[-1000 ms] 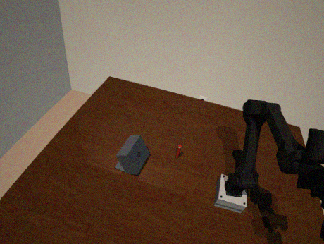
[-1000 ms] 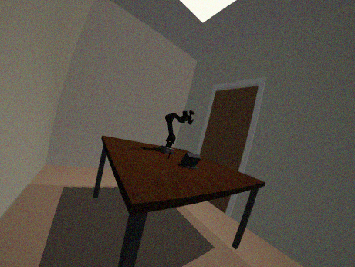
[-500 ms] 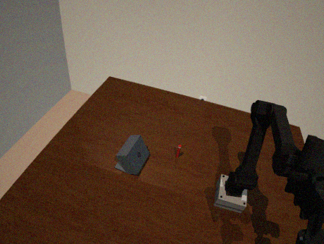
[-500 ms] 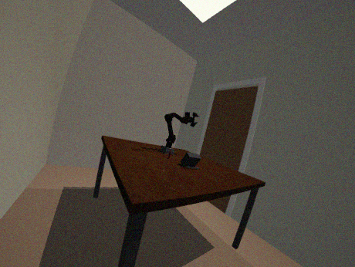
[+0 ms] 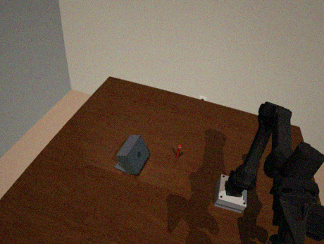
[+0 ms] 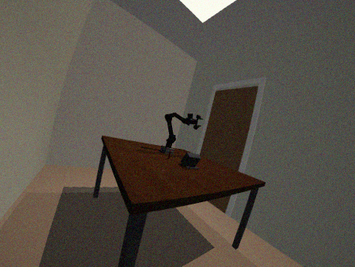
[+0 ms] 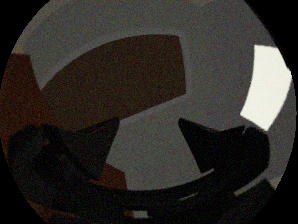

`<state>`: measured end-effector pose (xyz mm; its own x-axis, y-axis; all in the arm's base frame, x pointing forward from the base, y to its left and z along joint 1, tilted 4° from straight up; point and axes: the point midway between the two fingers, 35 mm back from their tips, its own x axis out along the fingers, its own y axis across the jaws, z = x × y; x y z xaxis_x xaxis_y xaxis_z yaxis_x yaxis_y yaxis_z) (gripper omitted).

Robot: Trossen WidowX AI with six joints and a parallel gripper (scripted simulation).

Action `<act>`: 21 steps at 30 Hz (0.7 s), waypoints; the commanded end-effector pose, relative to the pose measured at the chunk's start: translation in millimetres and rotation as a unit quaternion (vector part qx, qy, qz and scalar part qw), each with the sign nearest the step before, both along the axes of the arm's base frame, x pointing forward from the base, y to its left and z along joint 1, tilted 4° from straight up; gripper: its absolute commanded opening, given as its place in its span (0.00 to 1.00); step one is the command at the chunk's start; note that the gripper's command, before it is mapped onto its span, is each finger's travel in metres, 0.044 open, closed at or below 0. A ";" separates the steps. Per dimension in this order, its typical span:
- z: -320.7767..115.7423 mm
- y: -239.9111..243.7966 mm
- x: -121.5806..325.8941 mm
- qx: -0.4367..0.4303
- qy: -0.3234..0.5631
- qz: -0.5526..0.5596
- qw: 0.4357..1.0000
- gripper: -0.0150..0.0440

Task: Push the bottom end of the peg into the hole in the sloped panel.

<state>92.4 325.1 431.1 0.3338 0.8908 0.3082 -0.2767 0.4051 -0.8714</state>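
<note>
Toward the left of the top view, the blue-gray sloped panel block (image 5: 133,156) (image 6: 191,160) sat on the brown wooden table (image 5: 106,201) (image 6: 166,181), its hole facing right. Between it and the arm's light-gray base plate (image 5: 230,204), the slim red peg (image 5: 179,151) stood upright on the wood. Above the table, the black gripper (image 6: 199,122) (image 7: 150,120) was spread wide, pinching nothing.

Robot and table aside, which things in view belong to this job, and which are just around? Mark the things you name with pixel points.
For the job:
- red peg (image 5: 178,152) (image 6: 168,155)
- sloped block (image 5: 134,159) (image 6: 190,160) with the hole

Just around:
- door (image 6: 229,127) (image 7: 125,70)
- bright ceiling panel (image 6: 207,8) (image 7: 267,85)
- small white wall fitting (image 5: 203,97)
</note>
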 end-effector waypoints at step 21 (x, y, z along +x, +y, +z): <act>-55.2 -7.2 102.8 -0.077 0.099 -0.116 0.985 1.00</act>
<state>183.0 317.9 385.6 0.5517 0.8251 0.1216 -0.3418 0.3567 -0.8694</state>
